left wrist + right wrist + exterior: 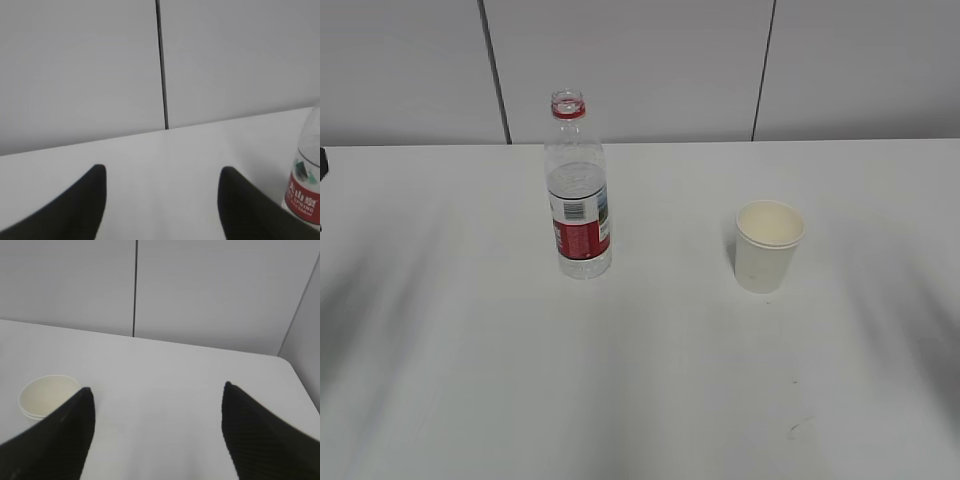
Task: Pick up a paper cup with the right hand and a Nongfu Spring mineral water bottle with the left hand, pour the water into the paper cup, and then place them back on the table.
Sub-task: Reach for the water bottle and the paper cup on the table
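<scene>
The bottle (579, 190) stands upright on the white bench (650, 400), left of centre in the exterior view, its cap off and the red neck ring showing. Water (577, 182) fills it to about the top of the red-and-white label. The cup (768, 245) stands upright at the bottle's 3 o'clock, well apart from it, its cream inside showing and nothing visible in it. Neither arm reaches the middle of the bench in that view. In the left wrist view the left hand (162, 200) is spread wide, both black fingers low in the frame with bare bench between them; the bottle (306, 180) sits at the hand's 3 o'clock, just beyond the right finger, not touched. In the right wrist view the right hand (157, 432) is likewise spread, pinching nothing; the cup (46, 396) lies at its 9 o'clock, partly hidden behind the left finger, outside the gap. A grey panelled wall (640, 60) with dark seams rises behind the bench at 12 o'clock.
</scene>
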{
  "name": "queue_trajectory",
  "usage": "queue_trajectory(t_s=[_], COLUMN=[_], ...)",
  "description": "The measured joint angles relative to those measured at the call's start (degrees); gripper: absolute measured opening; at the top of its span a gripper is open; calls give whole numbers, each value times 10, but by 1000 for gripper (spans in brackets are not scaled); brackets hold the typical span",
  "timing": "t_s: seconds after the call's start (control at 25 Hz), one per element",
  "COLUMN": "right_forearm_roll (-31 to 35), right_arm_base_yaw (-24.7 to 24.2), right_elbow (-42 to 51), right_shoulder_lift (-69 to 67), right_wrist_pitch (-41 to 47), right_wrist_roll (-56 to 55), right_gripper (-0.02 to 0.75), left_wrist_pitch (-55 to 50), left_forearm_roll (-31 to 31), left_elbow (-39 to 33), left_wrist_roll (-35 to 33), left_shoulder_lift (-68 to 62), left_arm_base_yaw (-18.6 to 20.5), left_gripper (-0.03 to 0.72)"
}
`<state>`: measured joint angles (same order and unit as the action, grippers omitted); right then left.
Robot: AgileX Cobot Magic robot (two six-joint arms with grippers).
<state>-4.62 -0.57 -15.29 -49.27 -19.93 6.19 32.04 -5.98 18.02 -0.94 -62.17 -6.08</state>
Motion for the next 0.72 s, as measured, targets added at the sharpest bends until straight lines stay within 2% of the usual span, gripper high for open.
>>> queue_trajectory(t_s=[0.12,0.2,0.52,0.72], right_forearm_roll=[-61,-79,-107,-117], right_arm_base_yaw=[0,0,0,0], right_elbow=[0,0,0,-3], right_shoulder_lift=[-60,-100,-279,-387], right_wrist_pitch=[-59,-97,-234,-359], right_wrist_roll=[-29,-38,-44,-44], right_gripper=[590,590,590,590], left_wrist_pitch=[25,56,132,178], left_forearm_roll=[-8,-23,-82,-105], left_elbow=[0,0,1,2], left_wrist_roll=[15,24,46,59], left_shoulder_lift=[-34,-54,-138,-198], left_arm_base_yaw=[0,0,0,0], left_gripper=[438,438,438,438])
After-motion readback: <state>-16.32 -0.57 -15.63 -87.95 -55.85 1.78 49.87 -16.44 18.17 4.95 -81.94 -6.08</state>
